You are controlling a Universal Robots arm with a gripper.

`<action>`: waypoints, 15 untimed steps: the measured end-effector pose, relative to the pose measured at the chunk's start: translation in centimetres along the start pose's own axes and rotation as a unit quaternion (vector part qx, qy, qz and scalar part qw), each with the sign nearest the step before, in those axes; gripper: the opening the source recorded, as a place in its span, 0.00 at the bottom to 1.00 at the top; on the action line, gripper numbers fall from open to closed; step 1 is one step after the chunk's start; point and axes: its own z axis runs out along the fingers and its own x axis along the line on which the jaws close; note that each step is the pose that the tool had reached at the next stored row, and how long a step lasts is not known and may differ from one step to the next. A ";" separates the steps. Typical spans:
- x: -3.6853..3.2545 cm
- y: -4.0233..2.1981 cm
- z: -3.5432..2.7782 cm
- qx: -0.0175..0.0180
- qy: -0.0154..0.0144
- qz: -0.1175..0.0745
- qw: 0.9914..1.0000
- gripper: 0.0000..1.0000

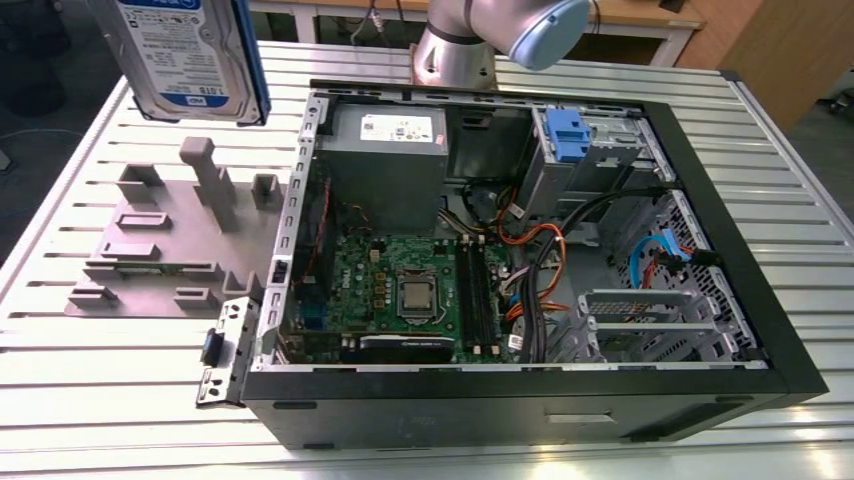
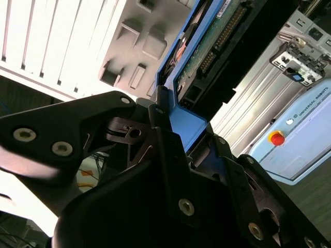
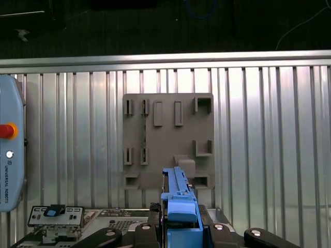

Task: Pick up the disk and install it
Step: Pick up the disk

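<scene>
The disk (image 1: 187,55), silver with a white-and-blue label and a blue frame, hangs upright in the air above the grey holder block (image 1: 167,240), at the exterior view's upper left. In both wrist views my gripper (image 2: 186,135) (image 3: 181,228) is shut on the disk's blue frame (image 2: 190,124) (image 3: 179,201), one black finger (image 2: 161,124) on each side. The first wrist view looks straight down past the disk's edge onto the holder block (image 3: 168,129). The second wrist view shows the disk's circuit-board underside (image 2: 207,46).
An open computer case (image 1: 747,230) lies on the slatted metal table (image 1: 107,400), with a motherboard (image 1: 400,290), a grey power supply box (image 1: 387,150) and a grey drive cage with a blue tab (image 1: 567,135). The arm's base (image 1: 461,50) stands behind the case. A pendant (image 3: 8,155) lies nearby.
</scene>
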 end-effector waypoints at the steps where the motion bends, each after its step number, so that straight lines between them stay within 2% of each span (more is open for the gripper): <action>1: 0.00 -0.12 0.00 0.000 0.000 0.000 1.000 0.37; 15: -0.02 -1.70 0.08 0.000 0.000 0.000 1.000 0.37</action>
